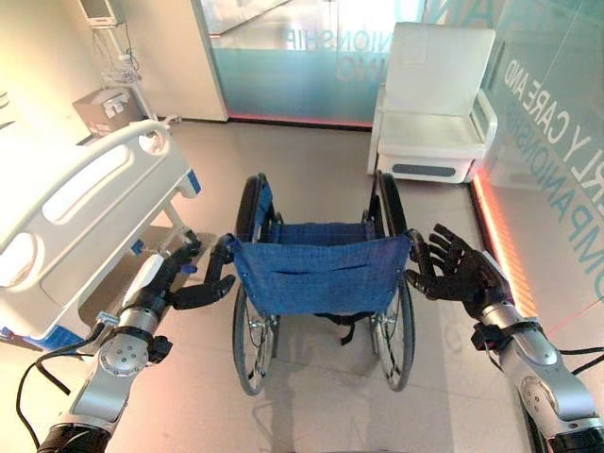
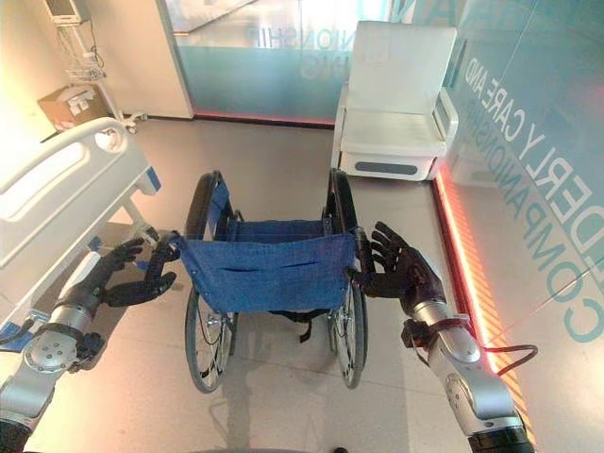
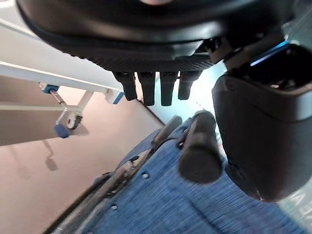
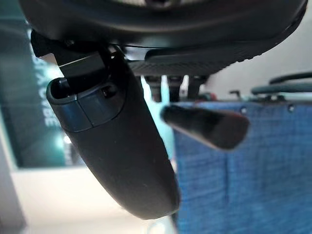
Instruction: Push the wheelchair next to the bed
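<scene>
A wheelchair [image 1: 316, 274] with a blue fabric back and seat stands in the middle of the floor, facing away from me. The white hospital bed [image 1: 66, 217] lies to its left. My left hand [image 1: 193, 278] is open beside the left push handle [image 3: 197, 148], which sits between thumb and fingers without being gripped. My right hand [image 1: 462, 269] is open too, fingers spread, with the right push handle [image 4: 207, 127] just in front of its palm.
A white armchair [image 1: 434, 104] stands at the back right against a glass wall [image 1: 557, 142]. A stand with a cardboard box [image 1: 102, 109] is at the back left. An orange light strip [image 1: 495, 236] runs along the floor on the right.
</scene>
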{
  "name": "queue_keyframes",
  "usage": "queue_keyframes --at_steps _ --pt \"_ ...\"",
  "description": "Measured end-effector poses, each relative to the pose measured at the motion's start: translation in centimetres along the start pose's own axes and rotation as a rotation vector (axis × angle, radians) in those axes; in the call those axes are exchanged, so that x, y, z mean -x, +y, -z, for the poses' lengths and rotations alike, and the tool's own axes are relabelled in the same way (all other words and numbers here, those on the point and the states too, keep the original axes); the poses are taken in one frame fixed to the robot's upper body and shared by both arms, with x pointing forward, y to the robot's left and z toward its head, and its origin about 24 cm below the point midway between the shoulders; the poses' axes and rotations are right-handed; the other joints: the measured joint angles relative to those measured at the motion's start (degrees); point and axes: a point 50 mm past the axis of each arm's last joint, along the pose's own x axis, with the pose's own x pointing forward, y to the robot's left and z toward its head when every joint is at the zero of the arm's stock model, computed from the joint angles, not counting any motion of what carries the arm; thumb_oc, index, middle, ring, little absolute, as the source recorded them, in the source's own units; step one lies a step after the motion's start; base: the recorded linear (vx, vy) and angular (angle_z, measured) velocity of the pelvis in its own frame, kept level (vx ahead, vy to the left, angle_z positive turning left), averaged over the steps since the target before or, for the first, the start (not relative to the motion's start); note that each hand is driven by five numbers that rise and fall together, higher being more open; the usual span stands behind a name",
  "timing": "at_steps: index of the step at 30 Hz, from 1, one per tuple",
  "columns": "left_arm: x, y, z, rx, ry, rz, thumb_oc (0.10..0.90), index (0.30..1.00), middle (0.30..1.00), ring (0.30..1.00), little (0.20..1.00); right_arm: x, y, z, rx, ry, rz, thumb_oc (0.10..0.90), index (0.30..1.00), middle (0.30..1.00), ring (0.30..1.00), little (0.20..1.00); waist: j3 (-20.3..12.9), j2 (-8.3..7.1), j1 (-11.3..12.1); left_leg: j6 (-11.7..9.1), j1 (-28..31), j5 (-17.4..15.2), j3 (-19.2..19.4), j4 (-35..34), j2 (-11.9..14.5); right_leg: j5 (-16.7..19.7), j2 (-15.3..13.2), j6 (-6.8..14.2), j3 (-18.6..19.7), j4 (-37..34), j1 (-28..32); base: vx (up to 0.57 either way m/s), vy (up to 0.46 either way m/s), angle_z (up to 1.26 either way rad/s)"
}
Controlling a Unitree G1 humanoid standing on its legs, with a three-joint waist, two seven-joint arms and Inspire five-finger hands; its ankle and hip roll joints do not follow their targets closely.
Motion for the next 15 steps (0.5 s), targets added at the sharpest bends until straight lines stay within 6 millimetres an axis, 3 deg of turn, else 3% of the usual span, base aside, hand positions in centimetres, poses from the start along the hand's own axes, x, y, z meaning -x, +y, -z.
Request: queue_keyframes --at_steps 9,15 --pt "-0.9 -2.3 -0.1 -0.031 0.048 0.091 0.800 0.900 0.900 0.900 0.900 -2.3 0.2 0.3 0.094 0.077 0.015 0.800 0.900 0.900 0.900 0.900 0.0 -0.17 0.5 -0.2 0.0 0.2 -0.9 0.4 0.0 0.0 0.1 0.0 -0.2 0.2 0.2 0.00 -0.002 0.02" --pt "-1.4 -2.8 0.1 -0.046 0.082 0.110 0.800 0.900 0.900 0.900 0.900 -3.1 0.3 -0.1 0.128 0.105 0.018 0.800 0.900 0.900 0.900 0.900 0.0 -0.36 0.4 -0.2 0.1 0.2 -1.2 0.4 0.0 0.0 0.1 0.0 -0.2 0.2 0.3 0.00 0.000 0.00"
